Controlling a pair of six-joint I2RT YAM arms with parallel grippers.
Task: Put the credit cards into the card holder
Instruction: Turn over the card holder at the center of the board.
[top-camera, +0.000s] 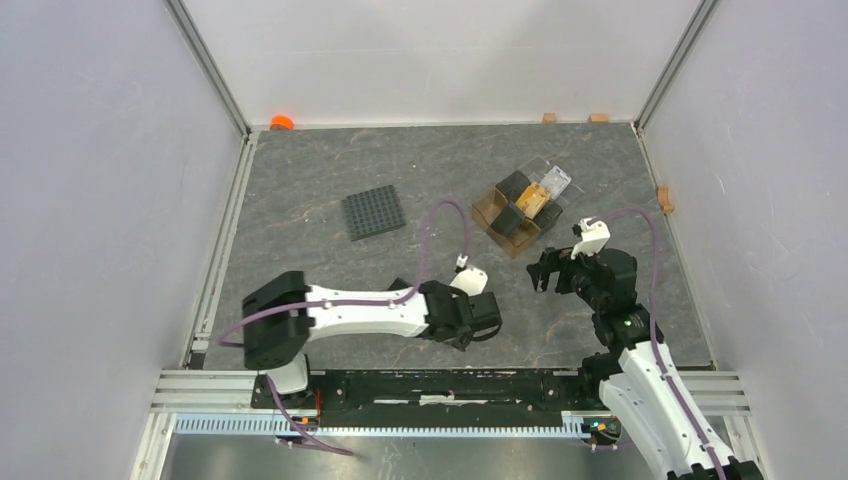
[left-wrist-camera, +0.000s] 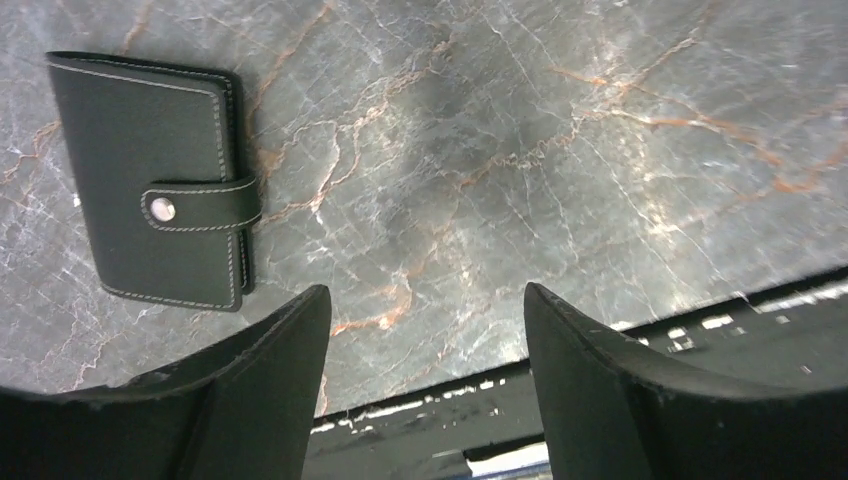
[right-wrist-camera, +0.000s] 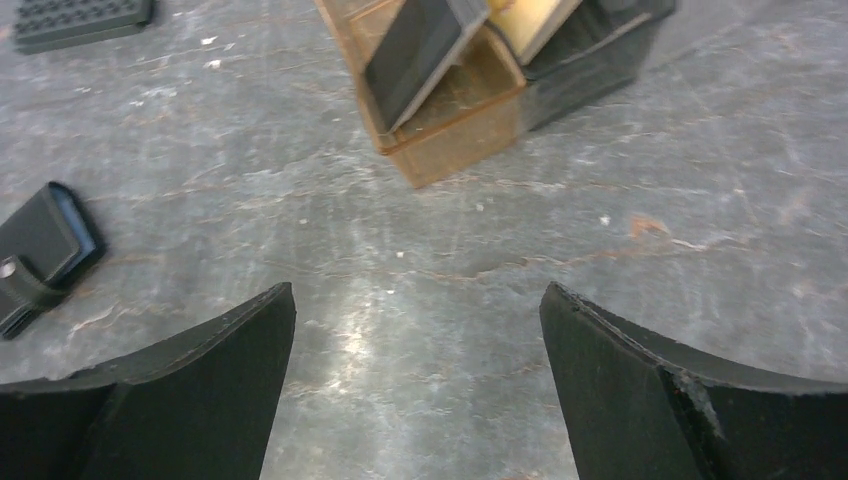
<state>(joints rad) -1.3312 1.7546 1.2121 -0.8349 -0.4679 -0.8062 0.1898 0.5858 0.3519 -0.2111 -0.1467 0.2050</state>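
Note:
The card holder (left-wrist-camera: 155, 180), a black stitched wallet, lies folded on the stone table with its strap tab snapped down. It sits up and to the left of my left gripper (left-wrist-camera: 425, 295), which is open with only bare table between its fingers. The right wrist view shows the card holder (right-wrist-camera: 35, 255) at the far left. A tan-orange credit card (top-camera: 533, 198) stands in the brown compartment box (top-camera: 510, 215), and it also shows at the top of the right wrist view (right-wrist-camera: 525, 20). My right gripper (right-wrist-camera: 417, 290) is open and empty, short of the box.
A black gridded mat (top-camera: 373, 212) lies at the middle left of the table. A clear plastic tray (top-camera: 553, 178) rests behind the brown box. An orange object (top-camera: 282, 122) sits by the back wall. The table's near rail (left-wrist-camera: 600, 400) runs just under the left fingers.

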